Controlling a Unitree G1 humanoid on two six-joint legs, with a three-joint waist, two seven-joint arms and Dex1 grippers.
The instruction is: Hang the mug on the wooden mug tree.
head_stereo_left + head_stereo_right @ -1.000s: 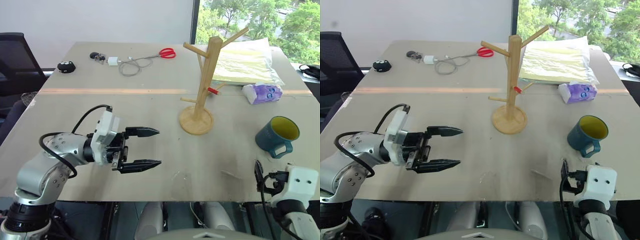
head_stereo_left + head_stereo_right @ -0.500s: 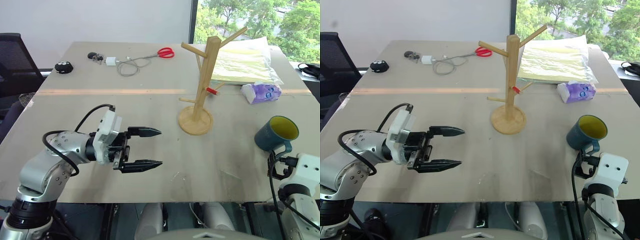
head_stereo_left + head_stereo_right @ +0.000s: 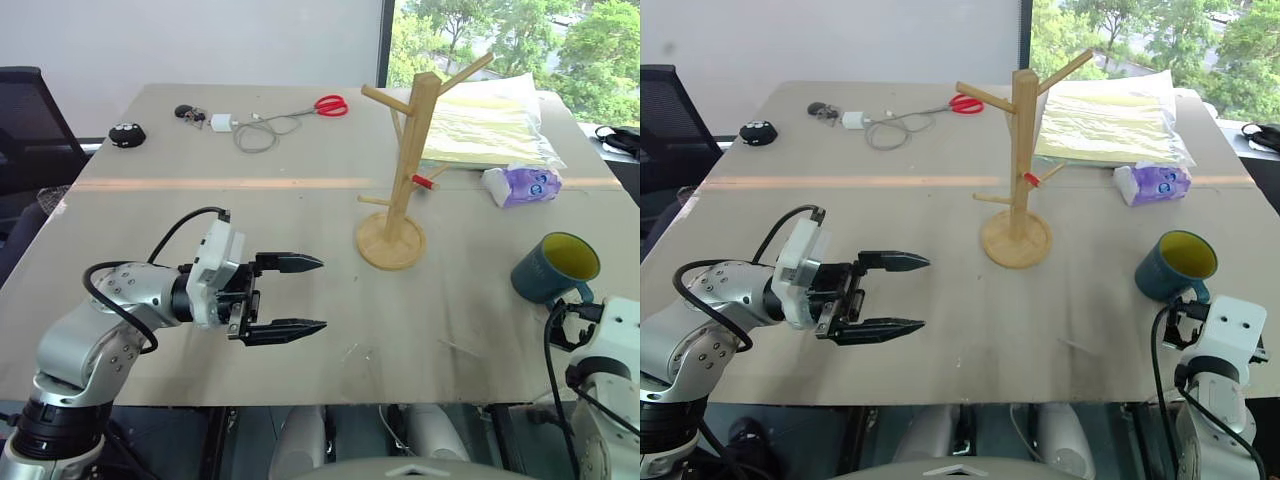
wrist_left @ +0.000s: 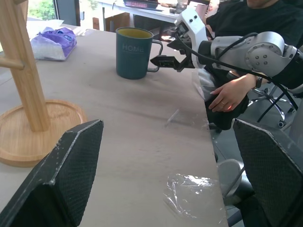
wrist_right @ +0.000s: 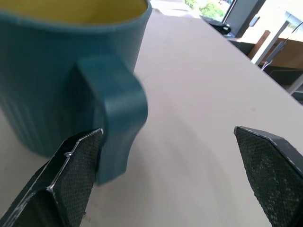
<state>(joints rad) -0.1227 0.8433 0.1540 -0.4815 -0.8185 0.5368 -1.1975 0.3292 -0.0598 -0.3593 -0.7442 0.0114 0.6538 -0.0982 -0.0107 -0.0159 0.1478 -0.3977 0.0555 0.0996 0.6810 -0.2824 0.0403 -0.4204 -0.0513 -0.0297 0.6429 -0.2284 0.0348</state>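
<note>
Head views: the mug [image 3: 555,268] stands upright on the desk [image 3: 300,210] near its right front corner, handle turned toward the front edge. The tree [image 3: 402,170] stands well apart from it, nearer the middle, with no mug on its pegs. The left gripper [image 3: 290,295] hovers over the front left of the desk, fingers spread wide and empty, pointing toward the right. Behind the tree lie a plastic bag [image 3: 490,125] and a purple packet [image 3: 525,185]; scissors [image 3: 334,105], a cable [image 3: 258,130] and a small black thing [image 3: 127,133] sit at the far side.

Left wrist view: the mug [image 4: 134,52] shows the word HOME, and the right gripper [image 4: 166,54] sits just beside its handle, jaws apart. The tree's base [image 4: 33,130] is close by. A person's hand [image 4: 226,98] rests beyond the desk edge.

Right wrist view: the handle [image 5: 116,111] lies by one finger [image 5: 71,170] of the wide-open gripper, not clamped.
</note>
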